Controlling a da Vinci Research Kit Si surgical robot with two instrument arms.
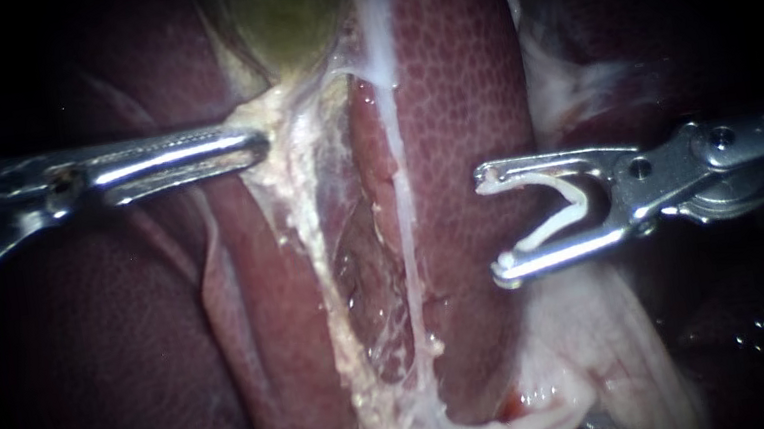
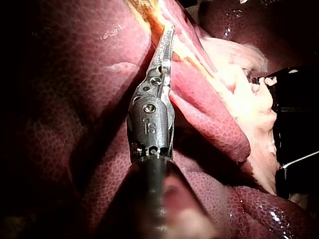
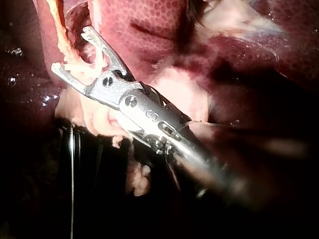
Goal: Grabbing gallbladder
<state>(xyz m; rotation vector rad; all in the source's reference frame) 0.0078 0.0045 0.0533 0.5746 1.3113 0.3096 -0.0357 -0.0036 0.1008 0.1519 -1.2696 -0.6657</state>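
Note:
The green gallbladder point(image 1: 280, 7) lies at the top centre between lobes of the liver point(image 1: 453, 82). A yellowish fringe of tissue point(image 1: 310, 195) hangs down from its lower end. My left instrument point(image 1: 259, 147) reaches in from the left, its jaws shut on the edge of that fringe just under the gallbladder, and the fringe is tented toward it. In the left wrist view its narrow jaws point(image 2: 168, 31) end in the same yellowish tissue. My right instrument point(image 1: 493, 225) hovers over the liver to the right, jaws wide apart, with a white clip point(image 1: 575, 206) seated between them. It touches no tissue.
A thin whitish strand point(image 1: 402, 191) runs down the liver beside the fringe. Pale fatty tissue point(image 1: 584, 346) spreads below the right instrument and along the bottom. In the right wrist view the right instrument point(image 3: 72, 50) stands over pale tissue point(image 3: 174, 84).

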